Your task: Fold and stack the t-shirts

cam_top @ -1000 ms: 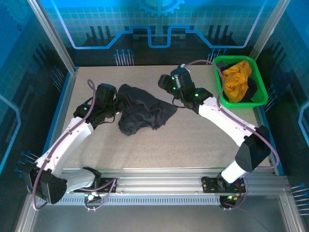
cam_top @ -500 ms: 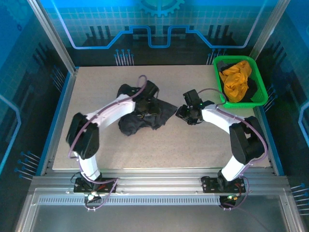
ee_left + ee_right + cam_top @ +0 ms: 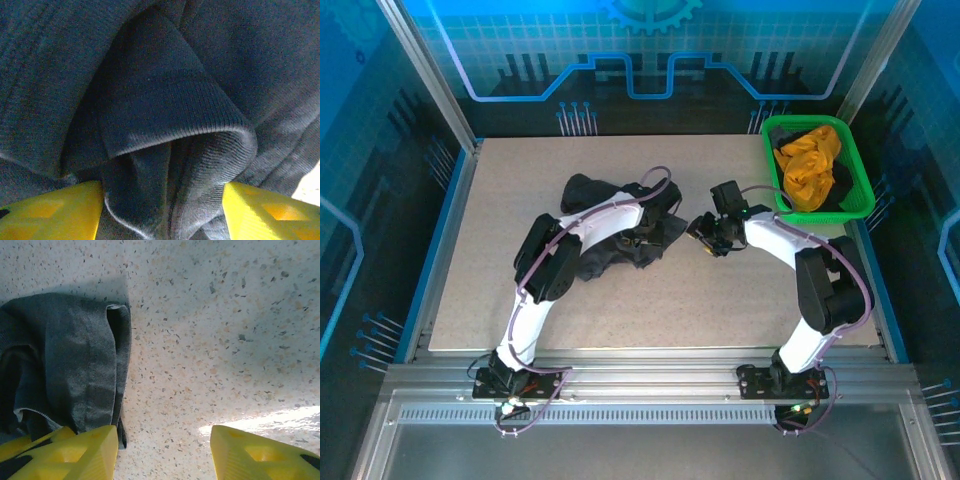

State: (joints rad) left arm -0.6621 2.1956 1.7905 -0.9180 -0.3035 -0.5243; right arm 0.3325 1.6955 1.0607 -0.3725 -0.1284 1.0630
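Observation:
The black t-shirt lies crumpled in the middle of the table. My left gripper is pressed down onto its right part. In the left wrist view the left gripper is open, and a thick fold of the black t-shirt bulges between its yellow fingers. My right gripper is low over the table just right of the shirt. It stands open over bare table, with the black t-shirt's edge beside its left finger. The orange t-shirt is bunched in the basket.
The green plastic basket stands at the back right corner, with some dark cloth under the orange shirt. Speckled table lies bare in front of the shirt and on the left side. Metal frame posts ring the table.
My left arm swung from the shirt's left side across it to its right part. My right gripper came forward and down to the table beside the shirt's right edge. The shirt bunched a little.

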